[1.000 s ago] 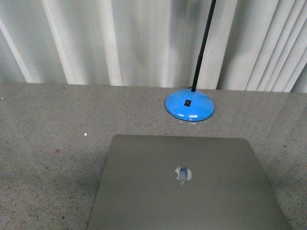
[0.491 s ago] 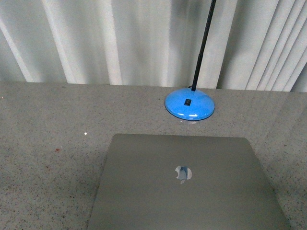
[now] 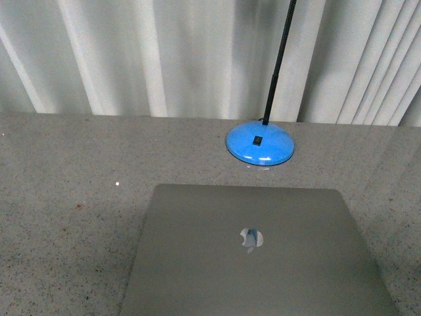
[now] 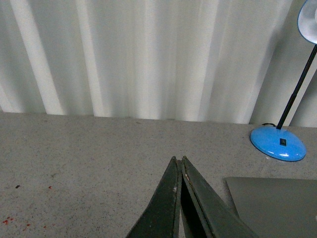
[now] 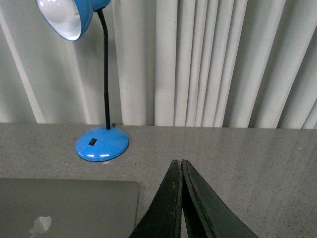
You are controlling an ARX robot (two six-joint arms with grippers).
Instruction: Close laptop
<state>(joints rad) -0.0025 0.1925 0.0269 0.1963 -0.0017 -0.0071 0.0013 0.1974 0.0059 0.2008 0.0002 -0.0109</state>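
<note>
The silver-grey laptop (image 3: 253, 253) lies on the speckled grey table with its lid down flat and the apple logo facing up. Its corner also shows in the left wrist view (image 4: 277, 203) and its lid in the right wrist view (image 5: 64, 206). My left gripper (image 4: 178, 159) is shut and empty, above bare table beside the laptop's left side. My right gripper (image 5: 177, 161) is shut and empty, above bare table beside the laptop's right side. Neither gripper touches the laptop. Neither arm shows in the front view.
A blue desk lamp with a round base (image 3: 260, 145) and a black gooseneck stands just behind the laptop; it also shows in the left wrist view (image 4: 277, 143) and the right wrist view (image 5: 101, 144). White pleated curtains (image 3: 164, 59) hang behind the table.
</note>
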